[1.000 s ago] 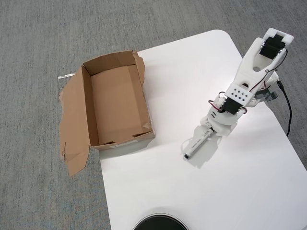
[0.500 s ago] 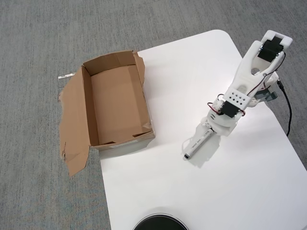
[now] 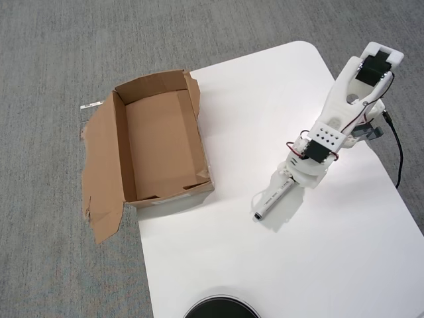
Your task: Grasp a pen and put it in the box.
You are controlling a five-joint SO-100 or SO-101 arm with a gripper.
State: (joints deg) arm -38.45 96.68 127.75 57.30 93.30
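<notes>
In the overhead view, the brown cardboard box (image 3: 162, 142) is seen at the left edge of the white bench (image 3: 265, 265), partly hanging over the grey carpet floor (image 3: 53, 53). Only its plain brown bottom is seen inside (one torn flap is spread out to the left). The pen (image 3: 270, 198) is well apart from the box, to the right of it, slanted over the bench with its black tip pointing to the lower left. Its upper end is covered by the tool (image 3: 289, 181) of the white arm (image 3: 344, 106). The tool is placed over the pen, but whether it is closed on the pen cannot be told.
</notes>
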